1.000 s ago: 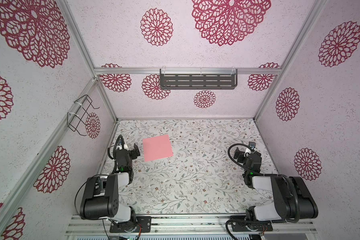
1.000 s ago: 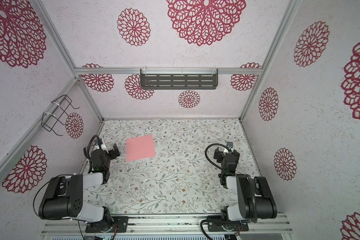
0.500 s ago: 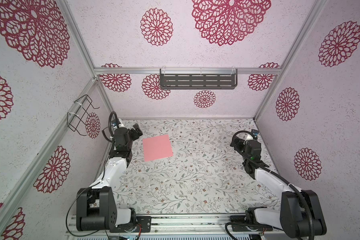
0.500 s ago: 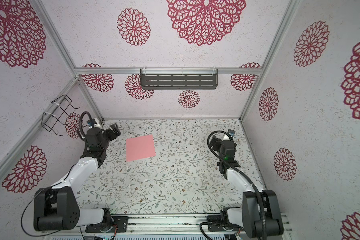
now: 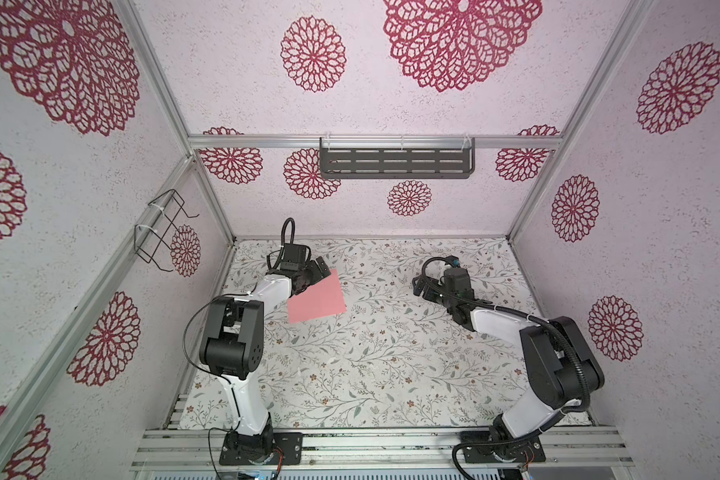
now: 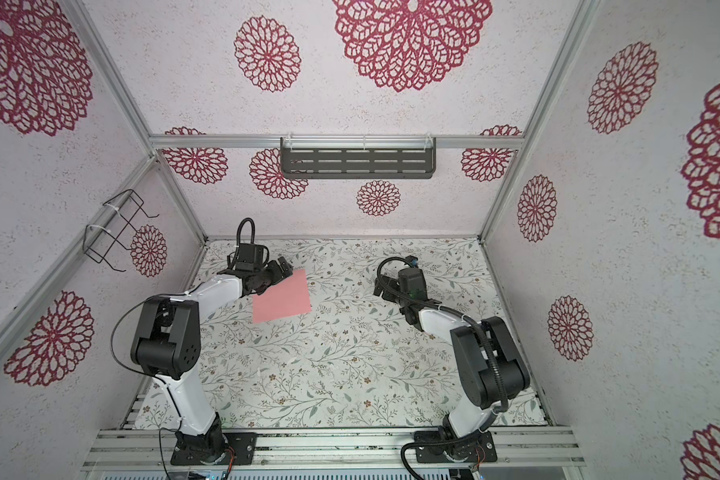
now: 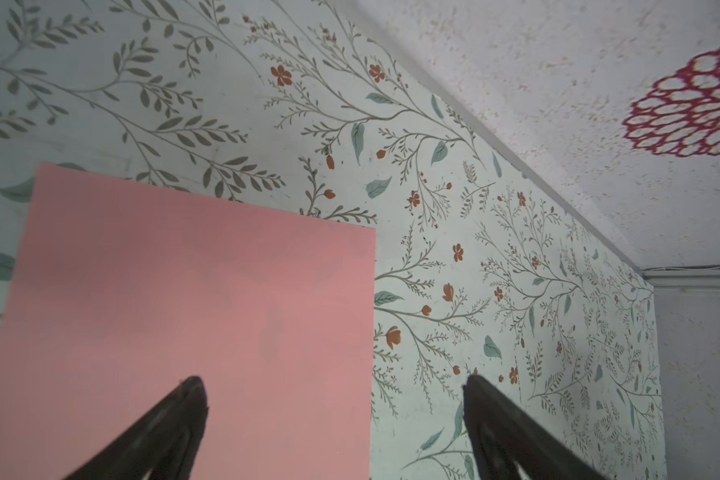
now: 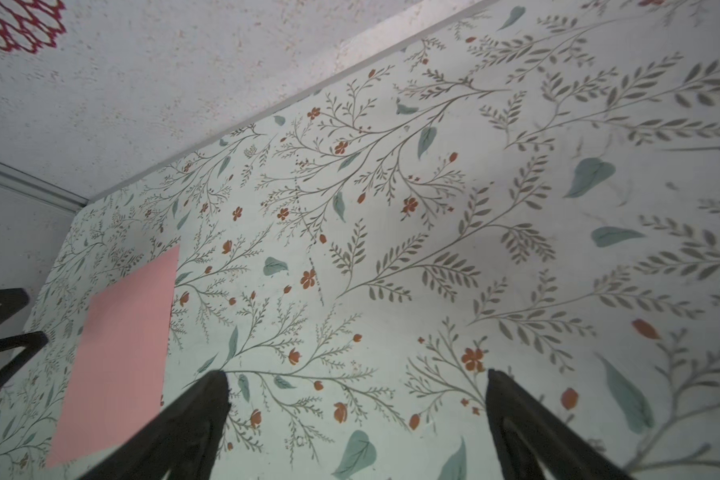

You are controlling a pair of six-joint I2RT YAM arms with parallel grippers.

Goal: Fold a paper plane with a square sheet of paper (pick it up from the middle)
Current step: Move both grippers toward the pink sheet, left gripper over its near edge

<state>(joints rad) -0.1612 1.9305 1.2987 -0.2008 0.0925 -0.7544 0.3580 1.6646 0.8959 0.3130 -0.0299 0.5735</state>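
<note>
The square sheet of paper (image 5: 319, 300) (image 6: 283, 298) is salmon-pink and lies flat and uncreased on the floral table, left of the middle and towards the back. No paper plane is in view. My left gripper (image 5: 313, 272) (image 6: 278, 272) hovers open over the sheet's far right corner. In the left wrist view one finger is over the paper (image 7: 184, 311) and the other over the table beside its edge, with the left gripper (image 7: 331, 381) empty. My right gripper (image 5: 422, 289) (image 6: 381, 289) (image 8: 357, 373) is open over bare table, well to the right of the sheet (image 8: 117, 365).
The floral table (image 5: 391, 353) is boxed in by patterned walls on three sides. A dark slotted shelf (image 5: 395, 163) hangs on the back wall and a wire rack (image 5: 159, 232) on the left wall. The left gripper's fingers (image 8: 1, 316) show in the right wrist view.
Both arms have reached out from their folded poses near the front. The left gripper came over the paper's far right corner and the right moved towards the table's middle. The paper has not moved.
</note>
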